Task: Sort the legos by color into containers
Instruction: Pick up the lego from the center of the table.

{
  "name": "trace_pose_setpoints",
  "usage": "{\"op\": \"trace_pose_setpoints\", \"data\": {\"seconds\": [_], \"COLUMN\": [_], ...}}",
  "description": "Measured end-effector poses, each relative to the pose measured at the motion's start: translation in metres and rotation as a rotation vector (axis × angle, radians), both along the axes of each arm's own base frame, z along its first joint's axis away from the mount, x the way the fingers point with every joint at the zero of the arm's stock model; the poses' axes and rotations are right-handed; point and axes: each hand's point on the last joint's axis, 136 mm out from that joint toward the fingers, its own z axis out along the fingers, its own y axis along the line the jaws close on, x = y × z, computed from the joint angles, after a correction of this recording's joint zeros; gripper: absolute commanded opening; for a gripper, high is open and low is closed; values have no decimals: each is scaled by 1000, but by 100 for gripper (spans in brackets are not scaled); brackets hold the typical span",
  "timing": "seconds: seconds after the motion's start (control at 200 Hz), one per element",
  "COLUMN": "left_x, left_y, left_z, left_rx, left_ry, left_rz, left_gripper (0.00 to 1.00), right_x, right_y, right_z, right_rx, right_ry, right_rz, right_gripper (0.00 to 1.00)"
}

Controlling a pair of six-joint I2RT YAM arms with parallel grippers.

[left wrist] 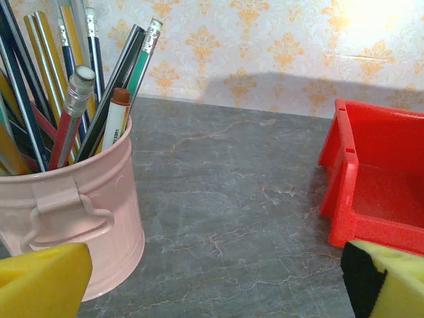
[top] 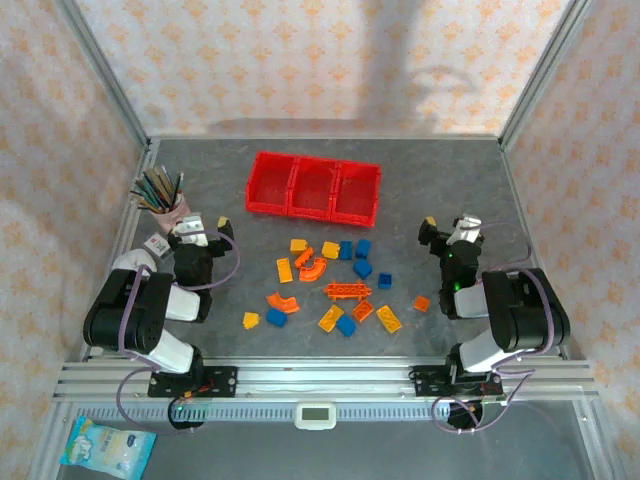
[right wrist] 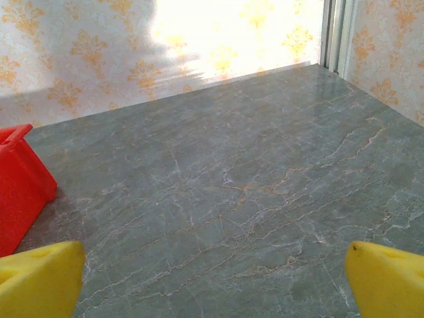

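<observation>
Top view: containers [top: 313, 187], three red bins joined in a row, sit at 12 o'clock on the grey worktop [top: 440, 180]. The legos [top: 330, 285] are scattered loose on the worktop at 6 o'clock from the bins, a mix of yellow, orange and blue, near the bins but apart from them. An orange ladder piece [top: 347, 290] lies mid-cluster. A lone yellow brick [top: 250, 320] is the outlier at 8 o'clock and a lone orange brick [top: 421, 302] the outlier at 4 o'clock.

Left gripper [top: 206, 224] is at 9 o'clock of the cluster, jaws wide apart, nothing between them. It is just beside the pink pencil cup [top: 165, 200], which is full of pencils [left wrist: 79, 86]. Its wrist view shows the cup [left wrist: 73, 218] at 9 o'clock and the end bin [left wrist: 371, 172] at 3 o'clock.

Right gripper [top: 447, 228] is at 3 o'clock of the cluster, jaws wide apart, holding nothing. Its wrist view shows a bin corner [right wrist: 20, 185] at 9 o'clock.
</observation>
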Motion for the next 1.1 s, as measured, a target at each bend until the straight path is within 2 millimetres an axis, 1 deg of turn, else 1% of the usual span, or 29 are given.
{"op": "trace_pose_setpoints", "data": {"seconds": [0.676, 0.896, 1.101], "left_x": [0, -1, -1], "left_y": [0, 4, 4], "left_z": [0, 0, 2], "left_rx": [0, 3, 3], "left_ry": [0, -1, -7], "left_rz": [0, 26, 25], "left_gripper": [100, 99, 99], "right_x": [0, 0, 0], "right_y": [0, 0, 0], "right_z": [0, 0, 0], "right_rx": [0, 0, 0], "right_ry": [0, 0, 1], "right_rz": [0, 0, 0], "right_gripper": [100, 100, 100]}}
